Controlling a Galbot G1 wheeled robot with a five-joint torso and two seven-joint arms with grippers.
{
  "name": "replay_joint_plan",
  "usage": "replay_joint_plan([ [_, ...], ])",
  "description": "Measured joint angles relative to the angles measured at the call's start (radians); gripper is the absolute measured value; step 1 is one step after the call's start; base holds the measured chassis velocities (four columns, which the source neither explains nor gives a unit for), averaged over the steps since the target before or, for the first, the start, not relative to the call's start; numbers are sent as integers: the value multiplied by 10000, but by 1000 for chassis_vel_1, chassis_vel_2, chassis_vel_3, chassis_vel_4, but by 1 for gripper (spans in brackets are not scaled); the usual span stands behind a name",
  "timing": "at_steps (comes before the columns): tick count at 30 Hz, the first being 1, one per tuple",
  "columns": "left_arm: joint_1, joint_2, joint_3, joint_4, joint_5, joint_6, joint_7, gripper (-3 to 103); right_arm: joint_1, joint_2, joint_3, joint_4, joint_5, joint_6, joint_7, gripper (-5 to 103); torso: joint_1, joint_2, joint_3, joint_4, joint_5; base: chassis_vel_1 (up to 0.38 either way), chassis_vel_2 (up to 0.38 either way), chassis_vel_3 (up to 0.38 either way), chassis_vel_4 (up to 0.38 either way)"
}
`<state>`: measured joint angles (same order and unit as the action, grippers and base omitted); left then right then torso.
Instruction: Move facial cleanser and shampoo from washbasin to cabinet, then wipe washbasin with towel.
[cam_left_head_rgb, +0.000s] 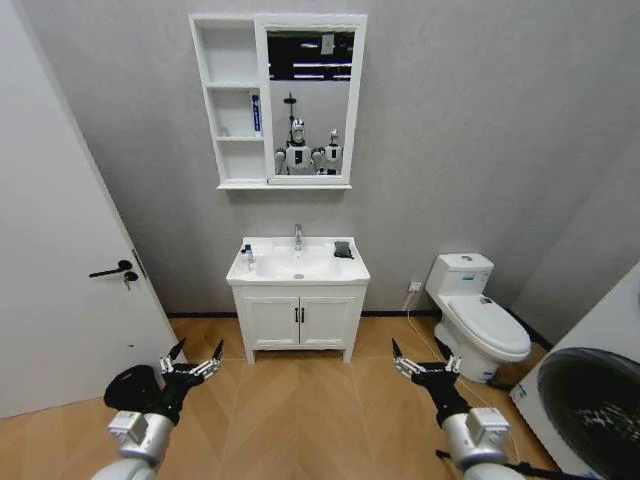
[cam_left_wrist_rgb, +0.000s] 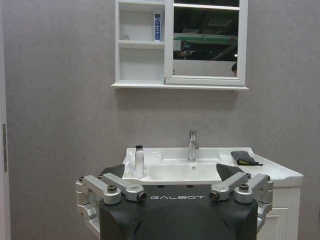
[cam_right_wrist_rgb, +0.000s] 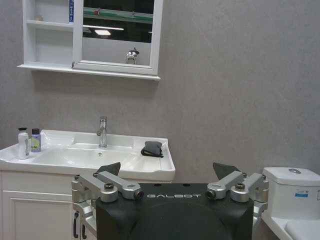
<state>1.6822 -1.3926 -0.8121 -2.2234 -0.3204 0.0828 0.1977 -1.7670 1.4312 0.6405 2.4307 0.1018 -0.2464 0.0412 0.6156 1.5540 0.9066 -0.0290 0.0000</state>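
**Two bottles wait on the basin, both grippers spread wide and empty**

Two small containers stand together at the left rear corner of the washbasin (cam_left_head_rgb: 297, 268): a white pump bottle (cam_right_wrist_rgb: 23, 143) and, just beside it, a purple-capped bottle (cam_right_wrist_rgb: 35, 140). The towel (cam_right_wrist_rgb: 152, 148) lies folded on the opposite side, right of the chrome tap (cam_right_wrist_rgb: 102, 131). Above, the cabinet (cam_left_head_rgb: 232, 100) already carries a blue-and-white tube (cam_left_head_rgb: 256, 113) on its middle shelf, beside the mirror panel.

The robot stands well back on the wooden floor, so nothing has been moved yet. The left gripper (cam_left_head_rgb: 193, 362) and right gripper (cam_left_head_rgb: 425, 366) hang low, fingers fully splayed, holding nothing.

The step in hand looks like the approach. Doing it well probably means driving straight in, centred on the vanity or slightly left, since the bottles sit on that side beneath the open shelves. Stopping short of the vanity doors should leave room for the arms to rise. Because the bottles nearly touch, the nearer one is best taken first, gripped around the body rather than the pump.
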Motion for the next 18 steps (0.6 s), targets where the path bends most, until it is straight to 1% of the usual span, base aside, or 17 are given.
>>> replay_joint_plan([
  [6, -6, 17, -29, -36, -6, -7, -133, 100, -33, 32, 14, 45, -51, 10, -5, 100, 0, 0, 0, 0, 0, 0, 0, 0, 0],
  [18, 8, 81, -8, -37, -31, 30, -11, 100, -109, -29, 66, 70, -131, 43, 63, 100, 0, 0, 0, 0, 0, 0, 0, 0, 0],
])
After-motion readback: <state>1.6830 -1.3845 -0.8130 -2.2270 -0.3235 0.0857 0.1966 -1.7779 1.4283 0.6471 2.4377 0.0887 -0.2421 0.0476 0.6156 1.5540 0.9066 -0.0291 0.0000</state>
